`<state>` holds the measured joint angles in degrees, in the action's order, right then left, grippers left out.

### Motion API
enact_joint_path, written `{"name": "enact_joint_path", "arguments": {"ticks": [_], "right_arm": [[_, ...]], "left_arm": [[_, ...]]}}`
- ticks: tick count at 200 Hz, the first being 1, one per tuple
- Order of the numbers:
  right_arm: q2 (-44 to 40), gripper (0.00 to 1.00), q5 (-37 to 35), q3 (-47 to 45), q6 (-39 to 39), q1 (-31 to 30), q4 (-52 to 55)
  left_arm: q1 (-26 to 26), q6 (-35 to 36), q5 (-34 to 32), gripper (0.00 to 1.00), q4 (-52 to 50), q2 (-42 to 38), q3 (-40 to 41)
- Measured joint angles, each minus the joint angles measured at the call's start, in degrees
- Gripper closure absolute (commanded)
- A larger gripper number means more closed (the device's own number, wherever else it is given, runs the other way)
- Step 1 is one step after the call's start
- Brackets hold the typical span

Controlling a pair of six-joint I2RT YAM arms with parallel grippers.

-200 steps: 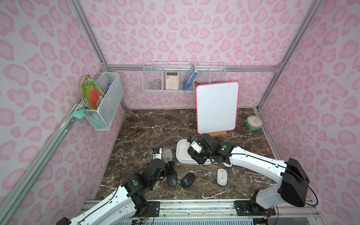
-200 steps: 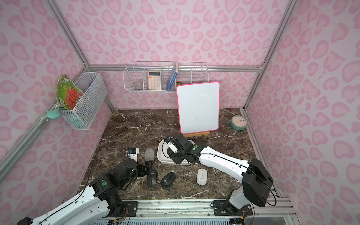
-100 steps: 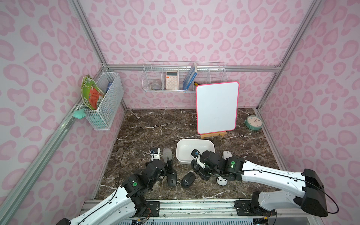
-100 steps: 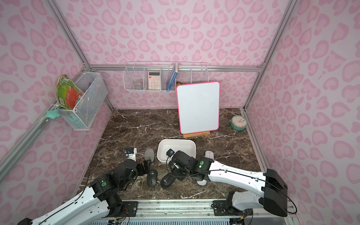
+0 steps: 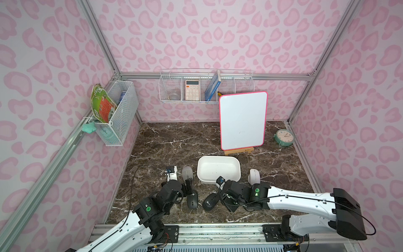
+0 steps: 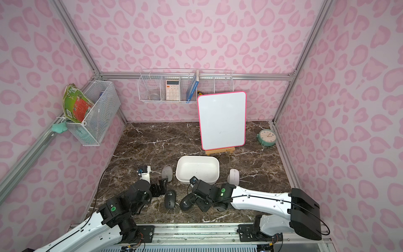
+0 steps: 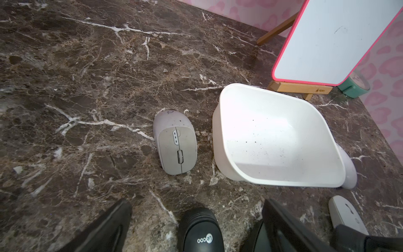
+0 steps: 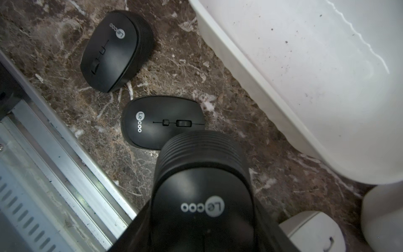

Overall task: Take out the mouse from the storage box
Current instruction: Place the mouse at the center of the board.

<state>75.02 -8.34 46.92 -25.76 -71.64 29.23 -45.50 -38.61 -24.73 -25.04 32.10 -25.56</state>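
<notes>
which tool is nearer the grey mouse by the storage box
Left. Left tool: open, just in front of the grey mouse. Right tool: gripping a black mouse, farther off in front of the storage box.

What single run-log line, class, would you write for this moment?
storage box: empty | right gripper: shut on black mouse, outside box | left gripper: open over second black mouse

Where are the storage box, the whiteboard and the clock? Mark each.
storage box (image 5: 218, 171), in a top view, bare inner floor.
whiteboard (image 5: 243, 120), in a top view, its white face.
clock (image 5: 284, 136), in a top view, centre of its dial.
</notes>
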Motion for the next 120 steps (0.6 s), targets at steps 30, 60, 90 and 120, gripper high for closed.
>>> {"name": "enact_joint_path", "arguments": {"ticks": [30, 60, 90, 120], "right_arm": [[0.8, 0.49, 0.0, -2.1, -1.6, -0.2, -0.5], [1.9, 0.48, 0.0, -3.9, -2.9, -0.3, -2.0], [3.9, 0.48, -0.1, -5.7, -4.0, -0.2, -2.8], [4.8, 0.43, 0.0, -6.9, -4.4, -0.2, -4.0]], "left_arm": [[0.0, -0.2, -0.4, 0.02, -0.3, -1.1, 0.4], [0.0, -0.2, -0.8, 0.02, -0.3, -0.9, 0.4], [0.0, -0.2, -1.2, 0.02, -0.3, 0.4, 0.5], [0.0, -0.3, -1.4, 0.02, -0.2, 1.8, 0.1]]}}
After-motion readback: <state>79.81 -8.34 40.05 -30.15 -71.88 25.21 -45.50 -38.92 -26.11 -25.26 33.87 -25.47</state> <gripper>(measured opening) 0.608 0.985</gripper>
